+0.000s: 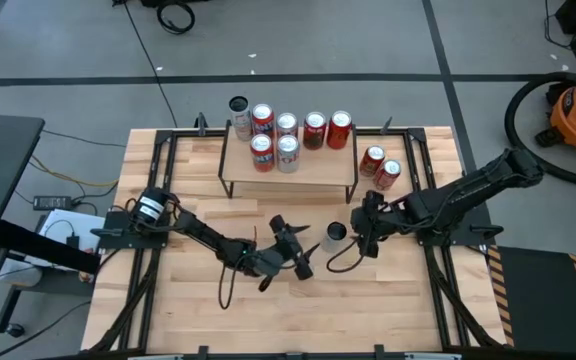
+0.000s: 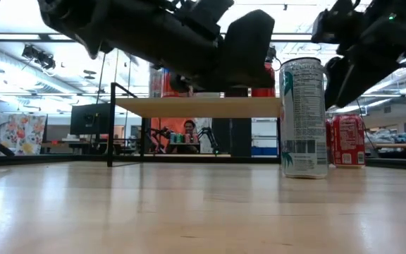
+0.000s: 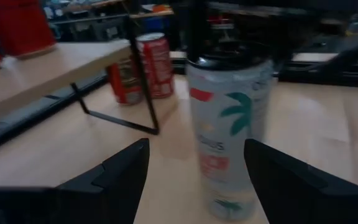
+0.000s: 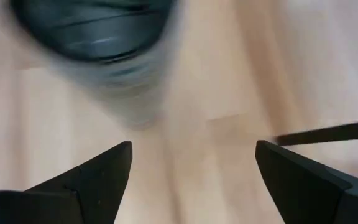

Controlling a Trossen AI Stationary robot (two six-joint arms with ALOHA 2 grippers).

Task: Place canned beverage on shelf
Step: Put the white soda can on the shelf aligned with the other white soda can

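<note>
And here we are over the wooden table [image 1: 188, 310], with a tall silver can [image 1: 335, 235] standing upright on the tabletop in front of the shelf [image 1: 313, 166], out past its right front leg and caught between the two arms. The left gripper [image 1: 295, 250] sits just to the can's left, jaws spread wide and gripping nothing; in its wrist view the can [image 3: 230, 134] stands upright just ahead of the two dark fingers [image 3: 120, 171], a green palm printed on its side. The right gripper [image 1: 366, 233] is close on the can's other side, its jaws released too and empty; its wrist view shows a blurred can top [image 4: 98, 28] beyond the parted fingers [image 4: 104, 168], with bare wood between them. In the low view the silver can [image 2: 304, 116] stands free on the table, both arms hanging above it. The shelf already carries six cans, mostly red [image 1: 339, 129], while a seventh silver can [image 1: 239, 113] stands at its back left corner; whether on the board or off it I cannot tell. Two more red cans [image 1: 379, 167] wait on the table just right of the shelf.
</note>
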